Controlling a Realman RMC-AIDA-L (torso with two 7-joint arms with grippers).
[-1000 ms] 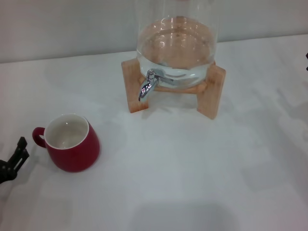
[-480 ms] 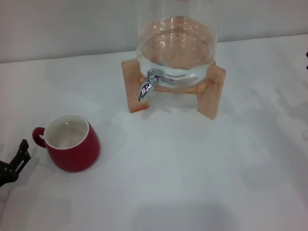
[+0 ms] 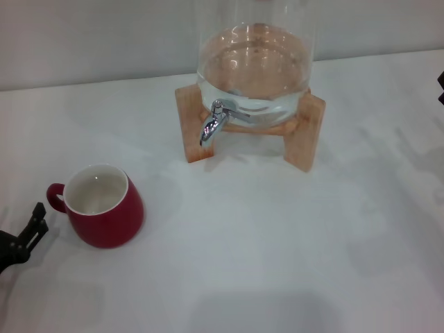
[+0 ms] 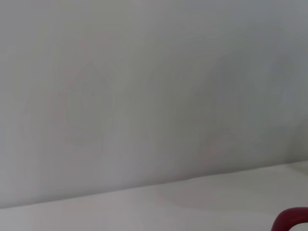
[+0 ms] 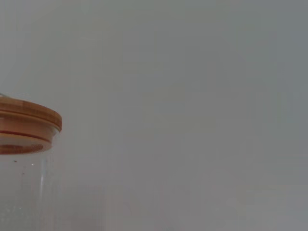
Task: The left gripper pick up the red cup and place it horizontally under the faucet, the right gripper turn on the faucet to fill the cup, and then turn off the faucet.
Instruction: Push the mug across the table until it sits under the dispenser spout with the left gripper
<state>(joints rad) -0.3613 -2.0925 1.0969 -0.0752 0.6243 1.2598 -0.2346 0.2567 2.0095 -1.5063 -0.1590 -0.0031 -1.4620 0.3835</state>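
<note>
White tabletop (image 3: 277, 243) against a pale wall. Red cup (image 3: 103, 205) upright near the tabletop's left edge, mouth up, loop handle turned toward that edge; a sliver of red also shows in the left wrist view (image 4: 291, 220). Faucet (image 3: 213, 122) on the glass dispenser (image 3: 253, 62) at the back of the tabletop, wooden stand (image 3: 305, 132) beneath, well apart from the cup.

Left gripper (image 3: 26, 234) low at the left edge, just beside the handle, not touching; fingers wide open. Right gripper (image 3: 440, 87) barely shows at the right edge; finger state cannot tell.

Step in hand, judged: approach for the grasp. Advise closing on the rim or wall rather than the small handle, square and firm, glazed ceramic likely slippery.
</note>
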